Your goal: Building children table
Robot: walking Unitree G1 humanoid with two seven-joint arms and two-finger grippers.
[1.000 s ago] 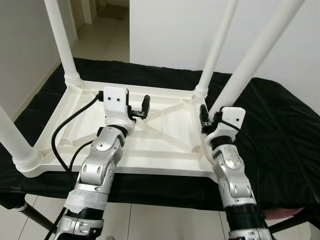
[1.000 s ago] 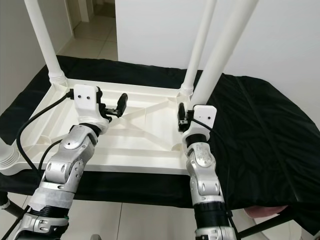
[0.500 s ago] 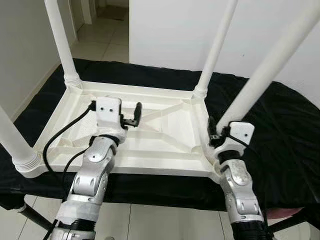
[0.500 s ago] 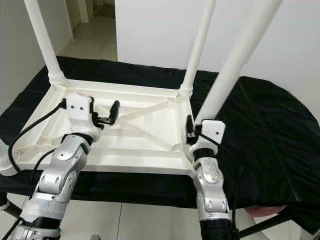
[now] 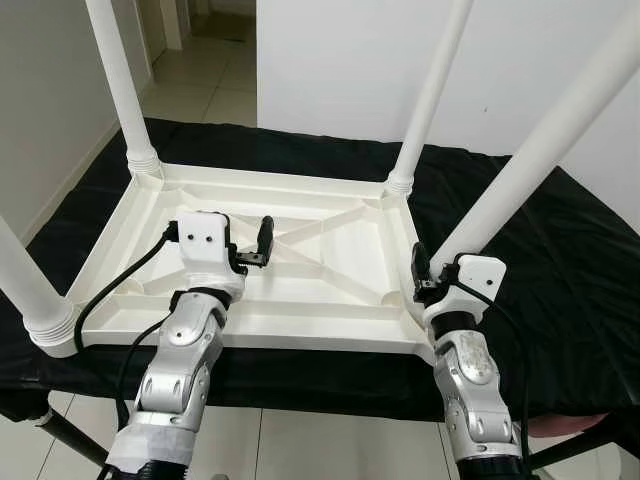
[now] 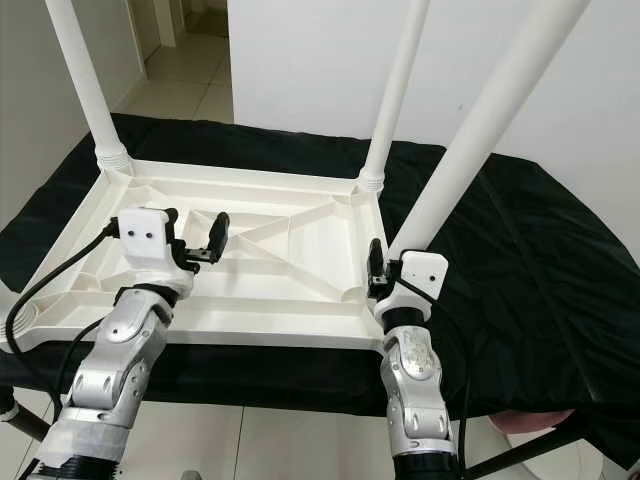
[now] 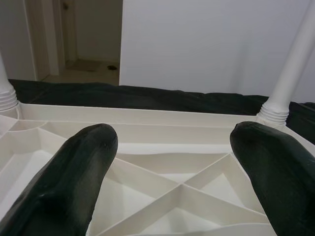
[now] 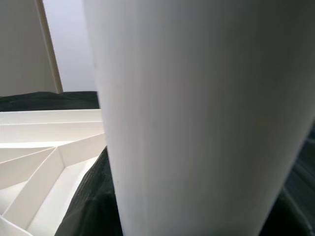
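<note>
A white plastic children's table point(image 5: 330, 270) lies upside down on a black-covered surface, with its legs pointing up. My left gripper point(image 5: 255, 250) hovers open over the ribbed underside, left of centre, with nothing between its black fingers point(image 7: 83, 167). My right gripper point(image 5: 430, 275) is at the near right corner, closed around the bottom of the near right leg point(image 5: 530, 160), which leans up and to the right. In the right wrist view that leg point(image 8: 197, 118) is pressed close, with one black finger point(image 8: 93, 196) beside it.
Three more legs stand at the far left point(image 5: 120, 80), far right point(image 5: 430, 95) and near left point(image 5: 25, 280) corners. The black cloth point(image 5: 560, 260) spreads to the right. A black cable point(image 5: 110, 290) loops off my left wrist. A white wall stands behind, with tiled floor below.
Both arms have drawn back toward me. The left gripper moved left and nearer over the underside. The right gripper slid down to the leg's base, and the leg leans further right.
</note>
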